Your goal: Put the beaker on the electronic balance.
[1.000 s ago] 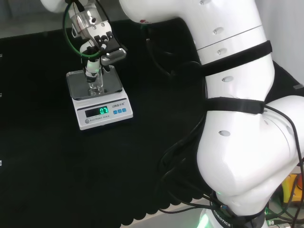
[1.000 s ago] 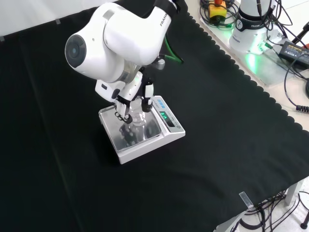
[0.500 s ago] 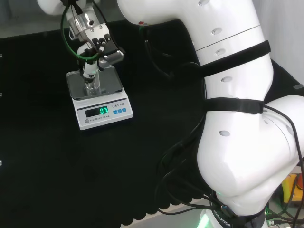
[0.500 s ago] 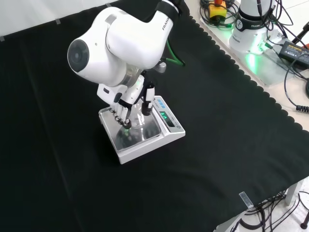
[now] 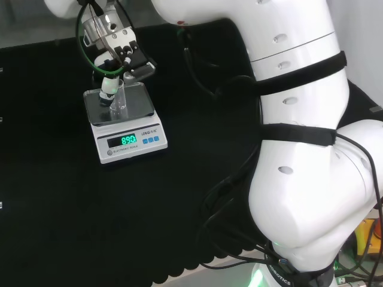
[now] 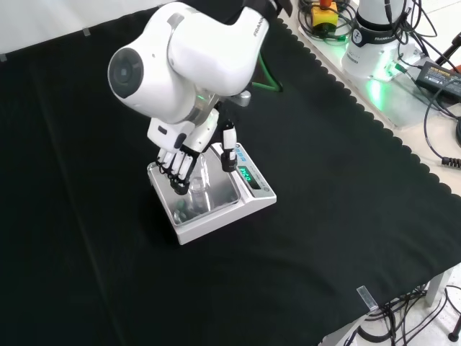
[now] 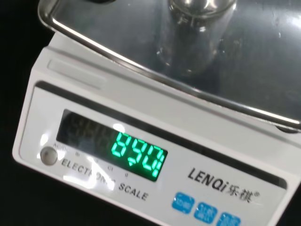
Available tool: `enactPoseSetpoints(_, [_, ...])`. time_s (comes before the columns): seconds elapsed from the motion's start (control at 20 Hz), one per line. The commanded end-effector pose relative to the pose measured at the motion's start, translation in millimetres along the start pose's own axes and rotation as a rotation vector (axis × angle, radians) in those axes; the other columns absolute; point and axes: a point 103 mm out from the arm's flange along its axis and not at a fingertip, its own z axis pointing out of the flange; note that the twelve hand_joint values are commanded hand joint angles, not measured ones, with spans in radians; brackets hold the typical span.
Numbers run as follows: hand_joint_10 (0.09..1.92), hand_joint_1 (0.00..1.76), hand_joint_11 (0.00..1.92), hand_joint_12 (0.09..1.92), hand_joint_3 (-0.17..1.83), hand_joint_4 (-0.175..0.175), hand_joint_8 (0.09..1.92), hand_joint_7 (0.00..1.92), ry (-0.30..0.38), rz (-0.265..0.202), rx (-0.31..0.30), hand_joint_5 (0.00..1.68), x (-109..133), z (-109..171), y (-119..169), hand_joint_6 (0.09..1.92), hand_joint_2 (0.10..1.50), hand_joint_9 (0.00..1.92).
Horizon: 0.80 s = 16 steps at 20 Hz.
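Standing upright on the steel pan of the electronic balance, the beaker sits near the pan's middle in the head view, which I judge is why it stays steady and lets the lit green readout register. Above it the hand hangs from the arm with its palm tipped toward the pan, one white fingertip reaching down beside the beaker's rim; whether it touches the glass I cannot tell from here. From the front view the hand comes down out of the big white link, its fingers spread and fairly straight over the balance, with the thumb apart on the display side, so they look opened off the beaker rather than curled round it. Looking through the wrist view, the beaker stands alone on the shiny pan of the balance, nothing gripping it, and the black bench lies around.
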Motion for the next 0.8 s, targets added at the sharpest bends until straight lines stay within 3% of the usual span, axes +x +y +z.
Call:
enactPoseSetpoints(0.05, [0.64, 0.72, 0.02, 1.51, -0.16, -0.170, 0.15, 0.00, -0.035, 0.007, -0.053, 0.02, -1, -17, -24, 0.09, 0.86, 0.00])
enactPoseSetpoints(0.55, [0.55, 0.67, 0.00, 1.51, -0.15, -0.172, 0.09, 0.00, -0.032, 0.034, -0.120, 0.00, -17, -41, -63, 0.09, 0.84, 0.00])
enactPoseSetpoints(0.8, [0.55, 0.66, 0.00, 1.51, -0.14, -0.172, 0.09, 0.00, -0.021, 0.050, -0.114, 0.00, -20, -45, -69, 0.09, 0.85, 0.00])
